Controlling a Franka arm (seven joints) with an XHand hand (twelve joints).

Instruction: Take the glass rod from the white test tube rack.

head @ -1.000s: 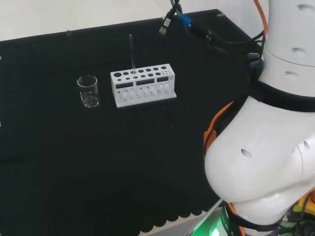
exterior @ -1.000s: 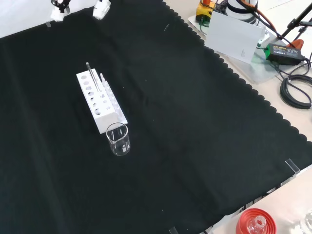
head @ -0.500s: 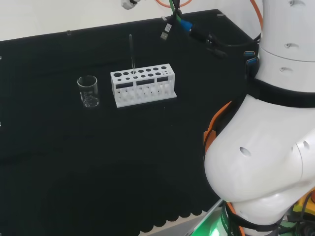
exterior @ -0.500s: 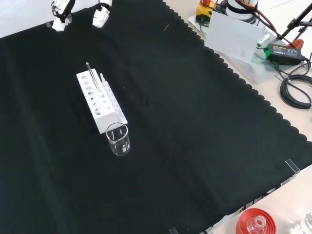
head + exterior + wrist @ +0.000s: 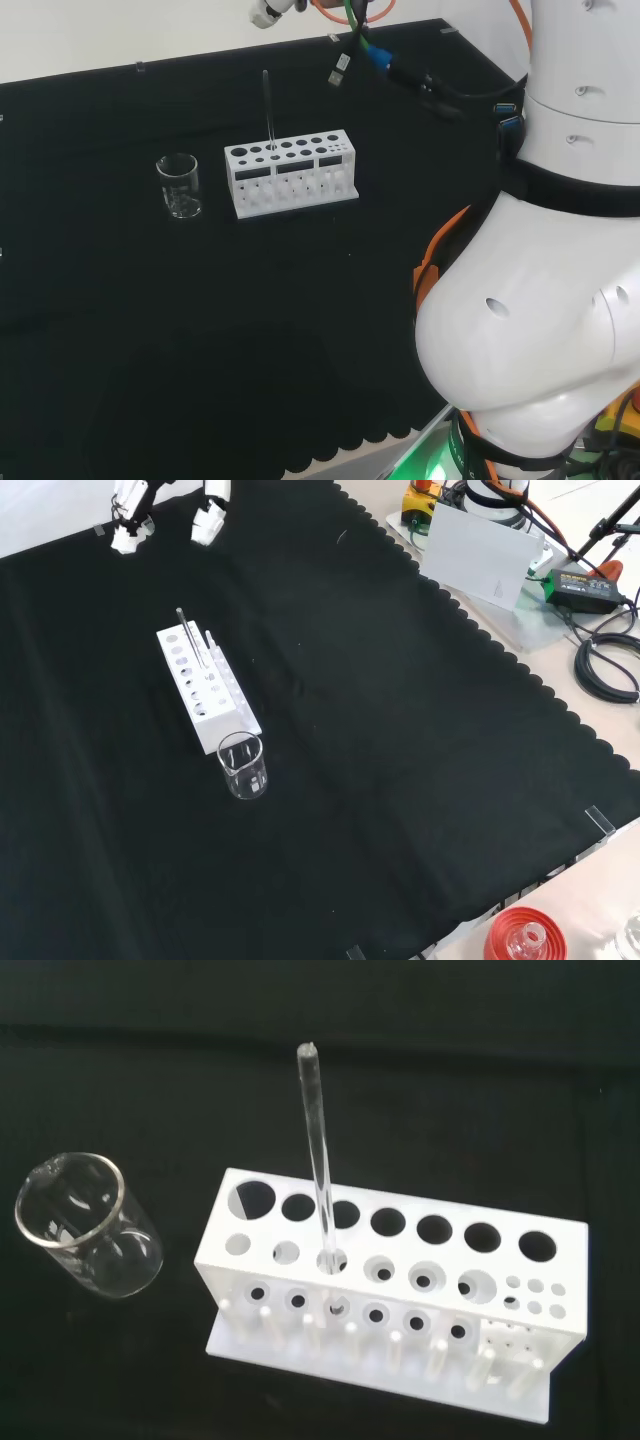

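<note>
The white test tube rack (image 5: 290, 172) stands on the black cloth, and a clear glass rod (image 5: 268, 105) rises upright from one of its holes near the left end in the head view. In the front view the rack (image 5: 205, 690) holds the rod (image 5: 189, 638) near its middle. The wrist view looks down on the rack (image 5: 400, 1290) and the rod (image 5: 318, 1160). My hand (image 5: 128, 532) hangs above and beyond the rack at the front view's top, fingers spread, open and holding nothing. A fingertip of the hand (image 5: 266, 12) shows at the head view's top.
An empty glass beaker (image 5: 180, 186) stands just left of the rack in the head view, nearer the camera in the front view (image 5: 243, 767). A red ribbed stand (image 5: 518, 938), a white sheet (image 5: 482, 552) and cables lie past the cloth's scalloped edge.
The hand's fingertips have come lower into the front view from its top, toward the rack. A fingertip has appeared at the head view's top. Rack, rod and beaker have not moved.
</note>
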